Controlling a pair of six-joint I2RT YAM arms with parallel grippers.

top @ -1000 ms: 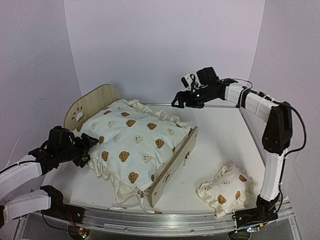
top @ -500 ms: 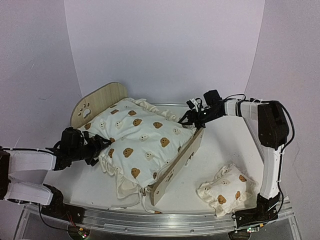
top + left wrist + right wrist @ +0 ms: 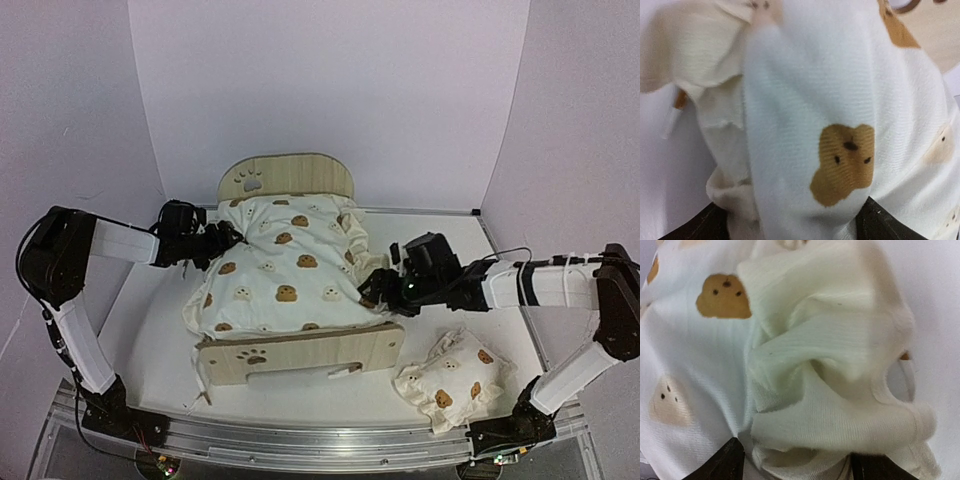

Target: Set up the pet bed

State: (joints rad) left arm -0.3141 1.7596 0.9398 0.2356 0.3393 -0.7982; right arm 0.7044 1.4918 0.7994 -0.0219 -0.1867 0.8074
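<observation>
The pet bed stands square to me, its paw-print headboard at the back and its low footboard at the front. A cream bear-print cushion covers the bed's base. My left gripper is at the cushion's left edge. In the left wrist view the padded edge fills the gap between the wide-set fingers. My right gripper is at the cushion's right edge, its fingers around the bunched ruffle.
A small bear-print pillow lies on the white table at the front right, just below my right forearm. Pale lavender-white walls close in the back and both sides. A metal rail runs along the near edge.
The bed has swung round from a diagonal to face me squarely, footboard now in front. Both grippers moved with it, the left up toward the headboard, the right down to the cushion's right side.
</observation>
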